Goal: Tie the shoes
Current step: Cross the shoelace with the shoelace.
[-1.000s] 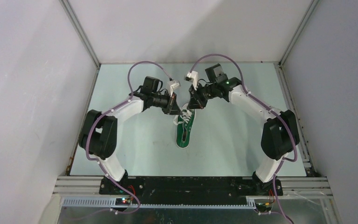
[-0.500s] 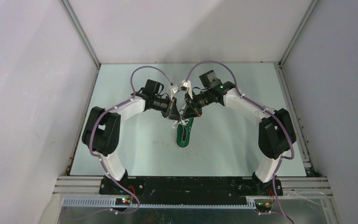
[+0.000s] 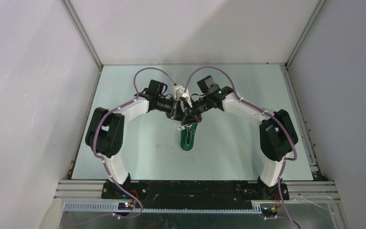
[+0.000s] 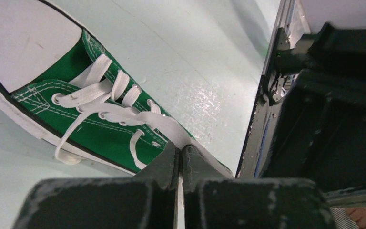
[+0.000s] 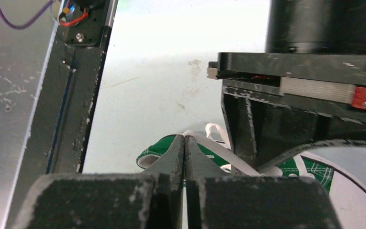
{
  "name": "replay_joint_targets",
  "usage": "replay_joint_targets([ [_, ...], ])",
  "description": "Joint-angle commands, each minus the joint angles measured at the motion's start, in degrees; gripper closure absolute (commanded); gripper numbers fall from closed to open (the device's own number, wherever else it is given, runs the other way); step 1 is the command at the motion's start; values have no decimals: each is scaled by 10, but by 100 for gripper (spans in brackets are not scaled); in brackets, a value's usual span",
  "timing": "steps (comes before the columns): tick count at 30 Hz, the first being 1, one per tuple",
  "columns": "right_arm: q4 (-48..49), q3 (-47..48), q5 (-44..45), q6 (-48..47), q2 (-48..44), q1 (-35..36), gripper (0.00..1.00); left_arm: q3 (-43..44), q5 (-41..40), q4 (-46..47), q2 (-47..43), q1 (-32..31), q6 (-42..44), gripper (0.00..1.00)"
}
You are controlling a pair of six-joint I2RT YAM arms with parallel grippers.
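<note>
The green shoe lies mid-table, its toe toward the far side under both grippers. In the left wrist view its white toe cap sits upper left, and white laces run from the eyelets into my left gripper, which is shut on a lace. My right gripper is also shut on a white lace, just above the shoe's green side. From above, the left gripper and right gripper nearly touch over the laced part.
The pale green table is boxed in by white walls and metal frame rails. Each gripper's dark body fills the other's wrist view at close range. Purple cables arch over both arms.
The right gripper moved in closer to the left one over the shoe. The left gripper closed on a lace; the right stayed shut on its lace.
</note>
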Motion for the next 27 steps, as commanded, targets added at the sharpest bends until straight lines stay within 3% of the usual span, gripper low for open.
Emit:
replay_joint_targets([
  [1, -30, 21, 0, -87, 4, 16, 100, 8, 27, 51, -7, 6, -59, 99],
  [27, 45, -69, 239, -292, -72, 76, 100, 31, 54, 34, -2, 18, -83, 100],
])
